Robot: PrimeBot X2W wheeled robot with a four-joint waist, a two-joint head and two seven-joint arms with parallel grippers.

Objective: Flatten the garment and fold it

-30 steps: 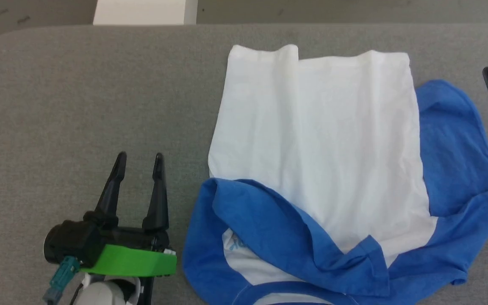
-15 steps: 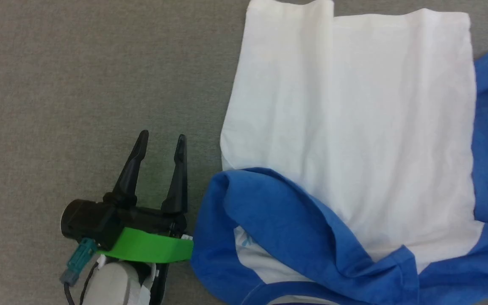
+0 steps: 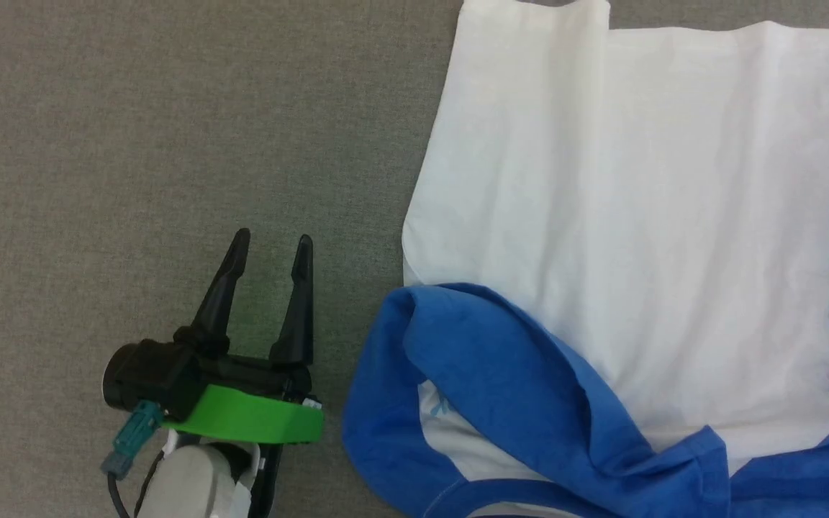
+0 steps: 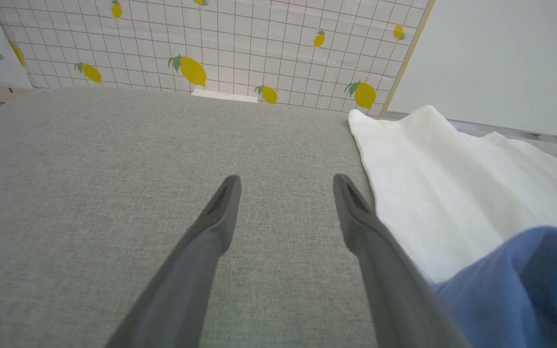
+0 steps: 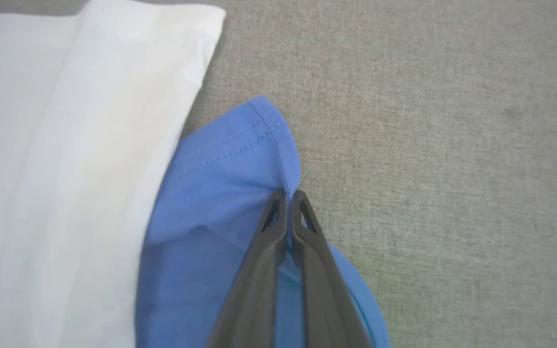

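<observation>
In the head view, a soft garment [image 3: 623, 216] with a smooth white body and bright blue sleeves lies on the grey, coarse-woven fabric surface [image 3: 98, 144]. One blue sleeve is folded over its near part, and the view's right and bottom edges cut it off. Faint light-blue lettering peeks from under the fold, too small to read. The left gripper [image 3: 272, 244] sits beside it over bare surface, dark tapered fingers spread and empty.

The left wrist view shows those fingers parted, the garment's white edge just beside one, and a grid-patterned wall [image 4: 259, 38] with yellow lemons beyond.

In the right wrist view, the right gripper [image 5: 289, 194] is pressed together, pinching a puckered blue stitched edge.
</observation>
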